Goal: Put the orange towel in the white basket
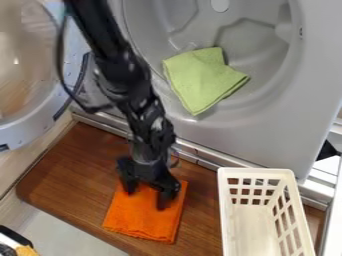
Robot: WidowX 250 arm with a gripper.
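The orange towel [143, 217] lies flat on the brown wooden board, left of the white basket [230, 220]. Over the towel's upper part hangs my gripper [147, 197], pointing down with its two fingers spread apart and their tips at or just above the cloth. Whether the tips touch the towel I cannot tell. The gripper covers part of the towel's top edge. The basket stands upright at the lower right, its slotted walls and bare floor visible.
A green cloth [200, 80] lies in the grey drum opening of the machine, behind the board [73, 175]. The machine's round door [33, 120] stands open at the upper left. The machine's front edge runs behind the basket and board.
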